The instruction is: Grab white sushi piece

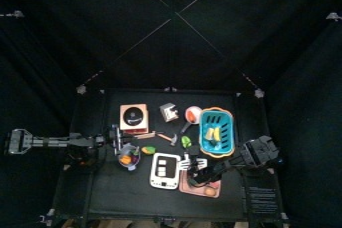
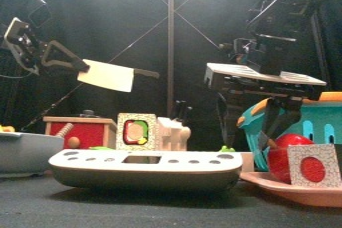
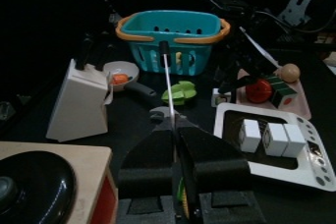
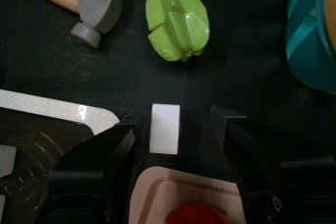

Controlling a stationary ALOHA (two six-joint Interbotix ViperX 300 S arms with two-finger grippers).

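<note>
The white sushi piece (image 4: 164, 128) is a small white rectangle lying flat on the black table. My right gripper (image 4: 174, 138) is open, with one jaw on each side of the piece and not touching it; it sits right of the table's middle in the top view (image 1: 201, 168). The piece lies between a white tray (image 4: 39, 120) and a pink plate (image 4: 184, 189). My left gripper (image 3: 175, 122) is holding a knife, raised above the table's left (image 1: 115, 151).
A green fruit (image 4: 180, 22) and a toy hammer (image 4: 92, 7) lie just beyond the piece. A teal basket (image 3: 171, 36) stands at the right (image 1: 217, 130). A white knife block is at the back middle and a wooden box is on the left side.
</note>
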